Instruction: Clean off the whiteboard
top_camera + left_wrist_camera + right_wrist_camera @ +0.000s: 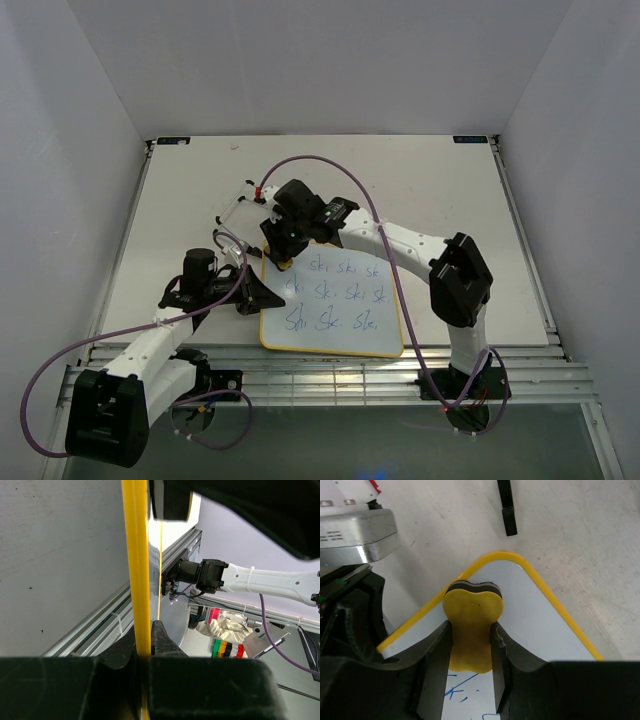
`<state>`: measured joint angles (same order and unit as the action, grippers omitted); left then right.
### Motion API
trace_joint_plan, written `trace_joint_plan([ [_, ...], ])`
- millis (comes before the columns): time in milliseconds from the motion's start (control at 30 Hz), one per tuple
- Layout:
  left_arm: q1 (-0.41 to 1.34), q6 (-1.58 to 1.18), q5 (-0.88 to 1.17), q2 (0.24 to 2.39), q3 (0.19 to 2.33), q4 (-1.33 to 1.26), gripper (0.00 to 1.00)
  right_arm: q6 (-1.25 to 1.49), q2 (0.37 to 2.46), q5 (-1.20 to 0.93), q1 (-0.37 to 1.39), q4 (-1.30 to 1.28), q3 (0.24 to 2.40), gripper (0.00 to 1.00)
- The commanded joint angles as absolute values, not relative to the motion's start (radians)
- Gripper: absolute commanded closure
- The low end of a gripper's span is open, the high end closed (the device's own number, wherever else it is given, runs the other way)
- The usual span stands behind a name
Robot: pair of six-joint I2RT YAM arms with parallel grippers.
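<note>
Pinches eraser (472, 607) tight in right gripper (469, 645) at upper-left corner of board (340, 335), centre frame. Clamps left edge of board in left gripper (144, 647).

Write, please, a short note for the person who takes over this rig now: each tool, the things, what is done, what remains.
The left tool is shut on the yellow frame at the left edge of the whiteboard.
The right tool is shut on the eraser, at the board's far-left corner.
The board sits near the front edge of the table.
Done: board gripped, eraser in place.
Left: all three rows of blue writing.
</note>
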<state>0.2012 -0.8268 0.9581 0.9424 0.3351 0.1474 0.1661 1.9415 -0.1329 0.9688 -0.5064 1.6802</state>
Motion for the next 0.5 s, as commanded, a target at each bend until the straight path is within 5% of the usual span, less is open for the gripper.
trace_joint_plan([
  [0, 0.212, -0.752, 0.943, 0.928, 0.362, 0.078, 1.0, 0.201, 1.985, -0.164, 0.994, -0.523, 1.688, 0.69],
  [200, 0.212, -0.753, 0.931, 0.913, 0.362, 0.081, 1.0, 0.207, 1.907, -0.098, 0.957, -0.5, 1.502, 0.69],
  [467, 0.212, -0.753, 0.894, 0.885, 0.367, 0.107, 1.0, 0.255, 1.607, -0.144, 0.672, -0.296, 0.898, 0.69],
])
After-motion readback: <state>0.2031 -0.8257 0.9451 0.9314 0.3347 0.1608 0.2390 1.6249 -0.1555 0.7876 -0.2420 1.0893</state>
